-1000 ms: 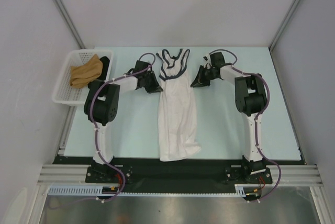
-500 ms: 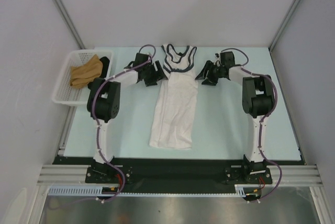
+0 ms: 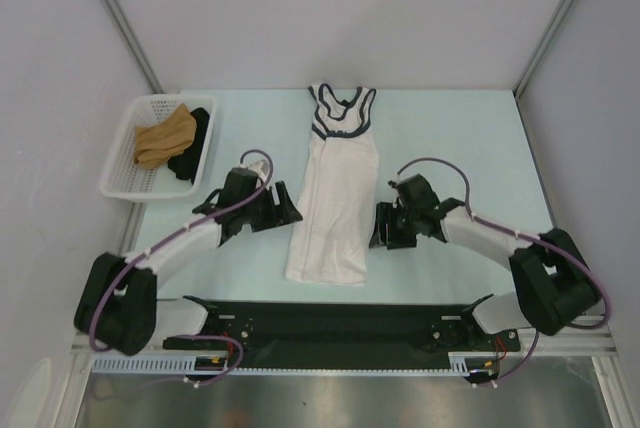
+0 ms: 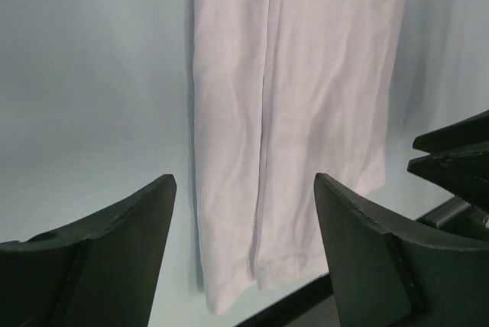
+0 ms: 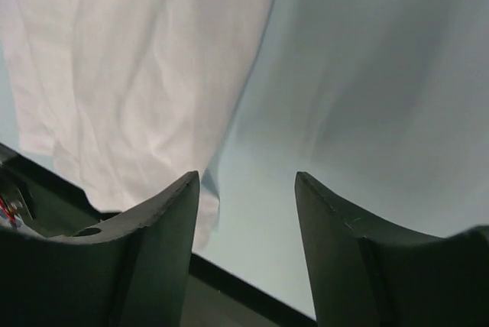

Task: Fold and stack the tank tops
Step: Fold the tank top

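One tank top [image 3: 335, 198] lies stretched lengthwise down the middle of the pale blue tabletop [image 3: 460, 138], plain white side up. Its navy-trimmed neck and straps are at the far end and its hem is close to the dark strip along the near edge. The left fingers [image 3: 285, 210] are just beside the garment's left edge, nearer the hem than the neck. They are spread wide and hold nothing, and the left wrist view shows the white cloth lying flat in the gap between them. The right fingers [image 3: 383, 230] are just beside the right edge at about the same level, likewise parted and empty. A white basket [image 3: 113, 163] stands at the tabletop's left side, well apart from the garment, with a tan cloth [image 3: 165, 135] and a dark cloth [image 3: 192, 151] inside it
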Tool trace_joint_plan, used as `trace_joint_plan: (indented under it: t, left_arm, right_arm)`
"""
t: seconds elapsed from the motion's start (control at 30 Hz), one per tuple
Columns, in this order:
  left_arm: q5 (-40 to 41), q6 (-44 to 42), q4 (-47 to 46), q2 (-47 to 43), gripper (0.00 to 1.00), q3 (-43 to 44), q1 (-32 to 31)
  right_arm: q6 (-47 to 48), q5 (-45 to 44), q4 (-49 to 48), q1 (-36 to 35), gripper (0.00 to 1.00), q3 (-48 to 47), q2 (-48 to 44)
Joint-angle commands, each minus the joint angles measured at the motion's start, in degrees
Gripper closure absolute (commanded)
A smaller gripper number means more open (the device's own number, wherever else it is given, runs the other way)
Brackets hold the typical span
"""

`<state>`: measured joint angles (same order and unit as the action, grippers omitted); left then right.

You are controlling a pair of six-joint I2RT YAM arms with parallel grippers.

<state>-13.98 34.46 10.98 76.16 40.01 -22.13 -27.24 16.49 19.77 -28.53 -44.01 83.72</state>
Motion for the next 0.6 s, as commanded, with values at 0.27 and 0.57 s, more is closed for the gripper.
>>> trace_joint_plan:
  t: [0.27, 0.57]
  left_arm:
    - [2.5, 2.4, 2.6, -18.8, 0.23, -18.2, -7.5]
    - [3.7, 4.6, 1.0, -16.2, 0.31, -22.0, -9.9]
  right_arm:
    - [-12.5, -9.3, -4.2, -17.2, 0.39, 9.7, -7.7]
    - [-15.9, -9.5, -6.3, -22.3, 0.71, 12.1, -6.6]
